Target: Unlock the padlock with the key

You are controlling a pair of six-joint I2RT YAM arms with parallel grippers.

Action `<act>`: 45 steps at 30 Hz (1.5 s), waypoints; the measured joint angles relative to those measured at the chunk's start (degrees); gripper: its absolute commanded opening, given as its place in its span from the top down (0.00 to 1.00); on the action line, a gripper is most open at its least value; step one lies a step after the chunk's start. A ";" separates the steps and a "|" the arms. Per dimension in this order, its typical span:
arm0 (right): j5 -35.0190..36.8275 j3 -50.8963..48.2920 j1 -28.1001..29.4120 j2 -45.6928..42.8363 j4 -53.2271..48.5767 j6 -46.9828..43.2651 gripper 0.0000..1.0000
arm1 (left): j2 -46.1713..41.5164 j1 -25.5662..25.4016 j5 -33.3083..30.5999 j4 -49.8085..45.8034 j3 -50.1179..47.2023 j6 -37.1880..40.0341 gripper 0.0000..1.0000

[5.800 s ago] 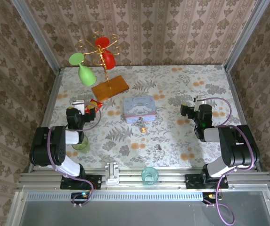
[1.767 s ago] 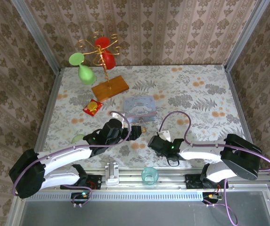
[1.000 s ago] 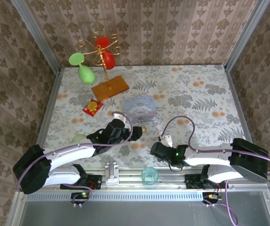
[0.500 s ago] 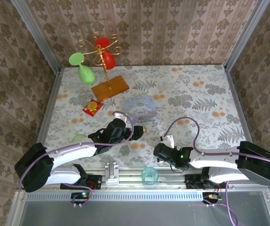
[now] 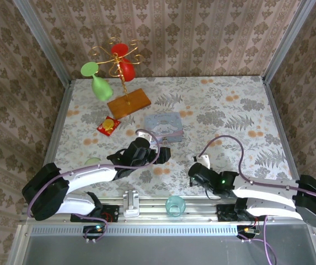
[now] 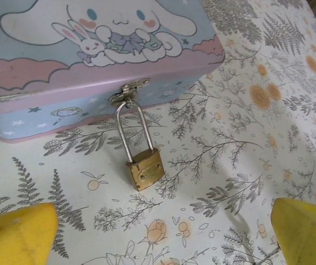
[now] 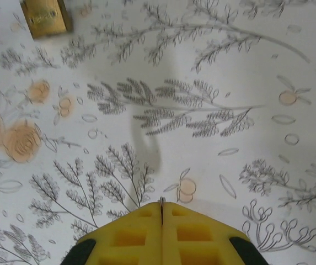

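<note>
1. The left arm (image 5: pixel 86 178) reaches from its base at the near-left corner diagonally toward the middle of the table. It lies low and long, with its wrist just near of the pale blue tin (image 5: pixel 164 126).
2. The left gripper (image 6: pixel 158 226) has its jaws spread wide. In the left wrist view one yellow pad (image 6: pixel 15 236) sits in the bottom left corner and the other in the bottom right, with bare tablecloth (image 6: pixel 229 138) between them. It holds nothing.
3. The right arm (image 5: pixel 268 190) stretches along the near edge, from its base at the right toward the centre, close to the cloth.
4. The right gripper (image 7: pixel 162 221) has its pads pressed together, tip pointing down at the cloth. A thin pale sliver (image 7: pixel 161 201) shows at the top of the seam, too small to tell what it is.
5. The padlock (image 6: pixel 145 169) lies flat on the cloth, just beside the tin's near wall. Its silvery shackle (image 6: pixel 131 130) is hooked through the tin's hasp (image 6: pixel 129 91).
6. Its long axis runs from the hasp away from the tin toward the arms, slanting slightly right in the left wrist view. The brass body is at the near end and the shackle's bend is at the tin.
7. The body rests between the spread left pads but farther out, touching neither.
8. In the right wrist view the brass body shows at the top left corner, well apart from the closed pads.
</note>
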 measured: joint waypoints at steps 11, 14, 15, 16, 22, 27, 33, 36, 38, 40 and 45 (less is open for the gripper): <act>-9.09 3.13 -11.30 -9.81 0.04 -6.64 1.00 | 0.07 0.02 4.61 4.96 0.55 -4.04 0.07; -11.43 6.23 -13.70 -9.70 0.72 -8.31 1.00 | 0.09 0.02 6.62 7.34 1.09 -14.88 0.12; -12.11 7.23 -14.34 -9.49 1.33 -8.68 1.00 | 0.22 -0.02 7.08 10.27 0.74 -20.09 0.11; -12.81 8.17 -14.80 -9.05 2.40 -9.05 1.00 | 0.44 -0.24 7.28 13.09 0.44 -24.81 0.11; -16.57 13.33 -15.52 -2.99 10.64 -10.34 1.00 | 0.39 -1.07 5.03 21.75 -0.94 -42.05 0.06; -20.02 16.57 -15.58 2.51 17.57 -10.75 1.00 | -2.56 -1.44 0.76 23.65 -3.87 -48.96 0.07; -22.77 16.15 -15.58 4.00 24.65 -9.55 1.00 | -2.93 -1.44 -2.60 27.06 -6.27 -54.77 0.06; -24.06 14.08 -15.56 4.07 29.88 -7.30 1.00 | -1.90 -1.42 -4.17 30.82 -7.21 -55.91 0.07; -24.79 12.33 -15.56 4.39 32.39 -5.44 1.00 | -1.46 -1.42 -4.68 32.26 -7.21 -55.95 0.08; -25.00 10.95 -15.30 4.98 34.29 -3.98 1.00 | -1.20 -1.42 -5.05 33.73 -7.21 -56.19 0.13; -25.00 9.25 -14.14 6.25 37.83 -2.12 1.00 | 3.80 -1.42 -5.05 41.22 -7.23 -57.72 0.20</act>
